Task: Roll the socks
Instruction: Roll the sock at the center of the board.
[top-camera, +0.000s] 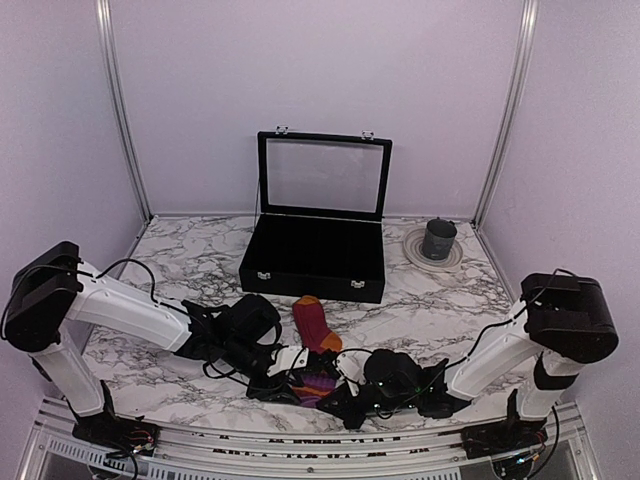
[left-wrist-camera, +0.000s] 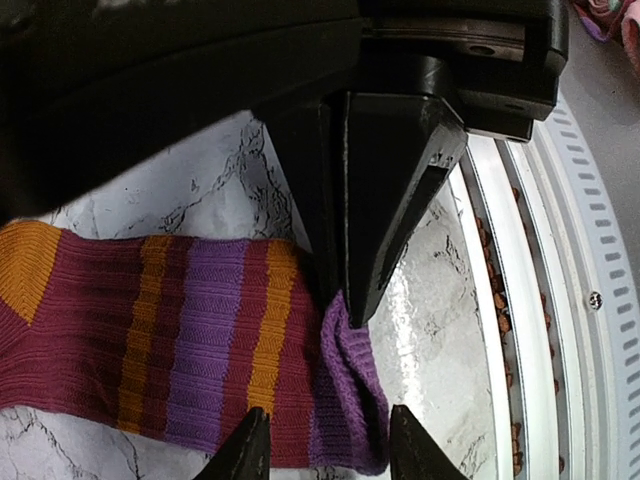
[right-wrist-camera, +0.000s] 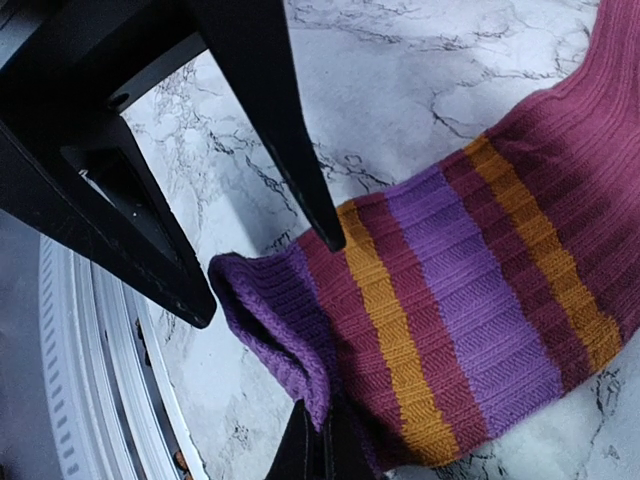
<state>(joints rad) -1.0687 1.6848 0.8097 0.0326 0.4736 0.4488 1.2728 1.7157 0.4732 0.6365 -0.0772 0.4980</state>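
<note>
The magenta-red sock (top-camera: 312, 325) with orange and purple stripes lies flat near the table's front edge, its purple end toward the edge. My right gripper (right-wrist-camera: 322, 442) is shut on the folded-up purple end (right-wrist-camera: 275, 320), which is lifted slightly off the marble. In the left wrist view its fingers (left-wrist-camera: 375, 200) come down onto that purple end (left-wrist-camera: 350, 400). My left gripper (left-wrist-camera: 330, 450) is open, its two tips on either side of the same purple end, and it holds nothing. The dark argyle sock does not show.
A black case (top-camera: 312, 262) with its glass lid raised stands behind the sock. A dark cup on a plate (top-camera: 438, 240) sits at the back right. The white front rail (left-wrist-camera: 520, 300) of the table runs right beside both grippers.
</note>
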